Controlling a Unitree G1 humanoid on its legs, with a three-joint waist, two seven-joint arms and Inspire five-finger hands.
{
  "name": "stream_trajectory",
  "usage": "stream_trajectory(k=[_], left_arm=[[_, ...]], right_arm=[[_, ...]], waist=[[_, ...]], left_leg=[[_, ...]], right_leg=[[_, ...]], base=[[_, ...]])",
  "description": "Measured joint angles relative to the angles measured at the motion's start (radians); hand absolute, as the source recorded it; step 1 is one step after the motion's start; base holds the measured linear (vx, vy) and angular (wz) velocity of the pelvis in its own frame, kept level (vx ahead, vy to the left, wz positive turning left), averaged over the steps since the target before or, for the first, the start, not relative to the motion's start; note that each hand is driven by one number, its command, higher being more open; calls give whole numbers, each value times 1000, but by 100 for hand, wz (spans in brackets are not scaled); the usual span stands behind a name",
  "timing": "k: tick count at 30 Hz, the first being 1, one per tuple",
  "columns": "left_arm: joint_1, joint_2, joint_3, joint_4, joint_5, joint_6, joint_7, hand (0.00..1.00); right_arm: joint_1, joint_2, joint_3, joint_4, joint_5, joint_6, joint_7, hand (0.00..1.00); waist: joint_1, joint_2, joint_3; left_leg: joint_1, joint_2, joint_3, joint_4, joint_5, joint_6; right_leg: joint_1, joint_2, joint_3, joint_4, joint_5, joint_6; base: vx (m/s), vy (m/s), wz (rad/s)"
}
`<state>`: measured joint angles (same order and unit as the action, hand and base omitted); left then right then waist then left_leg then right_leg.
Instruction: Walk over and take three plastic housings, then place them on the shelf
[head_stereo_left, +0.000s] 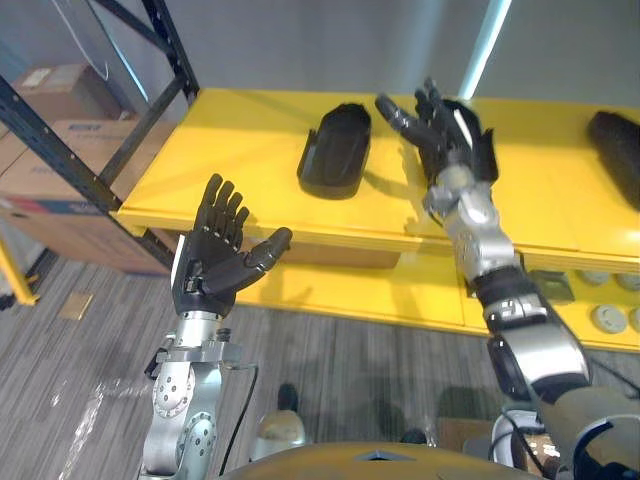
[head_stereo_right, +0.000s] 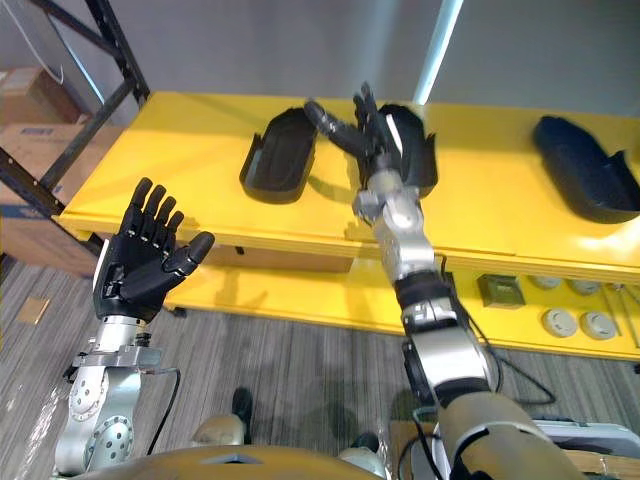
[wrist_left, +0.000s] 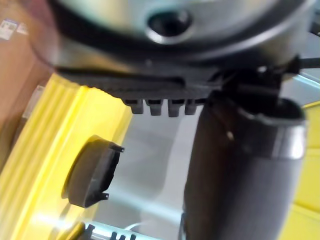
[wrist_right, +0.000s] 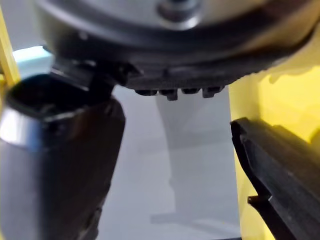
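The right hand (head_stereo_left: 437, 128) reaches out over the yellow shelf (head_stereo_left: 230, 175) with its fingers straight and spread and its thumb stuck out to the left, gripping nothing. It hangs at the near left end of the middle housing (head_stereo_right: 422, 160), a black plastic shell lying on the shelf. Whether the palm touches the shell cannot be told. In the right wrist view the shell's dark edge (wrist_right: 280, 175) shows just beside the hand.

The left hand (head_stereo_left: 213, 262) is held up on the near side of the shelf's front edge, over the grey floor (head_stereo_left: 90, 370). Its fingers are straight and slightly fanned, its thumb points right, and its palm is bare.

The left housing (head_stereo_left: 335, 150) lies on the shelf just left of the right hand, apart from it, with its hollow side up. The right housing (head_stereo_right: 585, 170) lies at the shelf's far right end, well apart from both hands.

Below, a lower shelf (head_stereo_right: 300, 295), also yellow, carries round parts (head_stereo_right: 560, 322) on its right side. A dark rack frame (head_stereo_left: 150, 110) and cardboard boxes (head_stereo_left: 55, 135) stand to the left.
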<state>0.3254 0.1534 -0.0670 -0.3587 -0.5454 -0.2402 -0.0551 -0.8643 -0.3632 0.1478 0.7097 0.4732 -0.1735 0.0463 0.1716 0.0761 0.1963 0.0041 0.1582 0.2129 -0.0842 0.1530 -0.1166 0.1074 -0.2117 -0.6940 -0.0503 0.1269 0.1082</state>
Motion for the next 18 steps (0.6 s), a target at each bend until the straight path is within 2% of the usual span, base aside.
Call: stream_trajectory(k=[5,8,11,13,18], left_arm=[[-6,-1,-62,0,-3,-1,-2,100],[-17,-3,-82,7,-9,-2,5,100],[-57,-3,-132,63,-12,-20,23,100],[-76,-2,-153,88,-24,-21,39,100],[-95,1,-193,120,-42,-24,77,100]], right_arm=[[-113,-19,31,95,-104,18,-4,100],[-185,-20,51,180,-158,50,-65,100],[-284,-36,53,299,-220,81,-131,100],[-331,-52,64,320,-242,88,-169,100],[-423,-114,94,375,-243,102,-223,100]], waist=[[15,8,55],[18,16,76],[28,41,119],[29,52,156],[46,67,193]], left_leg=[[-7,-15,-17,1,3,4],[-20,-21,-25,1,8,10],[-32,-24,-30,1,14,18],[-36,-23,-31,1,19,20],[-68,-26,-33,2,28,25]], right_leg=[[-4,-21,-13,23,-2,0],[-19,-31,-16,37,-6,0],[-33,-38,-17,53,-6,-1],[-42,-41,-15,67,-8,-3],[-87,-56,-10,102,-15,-9]], base=[[14,31,10],[-10,26,6],[-55,23,5],[-71,11,-1],[-33,7,1]])
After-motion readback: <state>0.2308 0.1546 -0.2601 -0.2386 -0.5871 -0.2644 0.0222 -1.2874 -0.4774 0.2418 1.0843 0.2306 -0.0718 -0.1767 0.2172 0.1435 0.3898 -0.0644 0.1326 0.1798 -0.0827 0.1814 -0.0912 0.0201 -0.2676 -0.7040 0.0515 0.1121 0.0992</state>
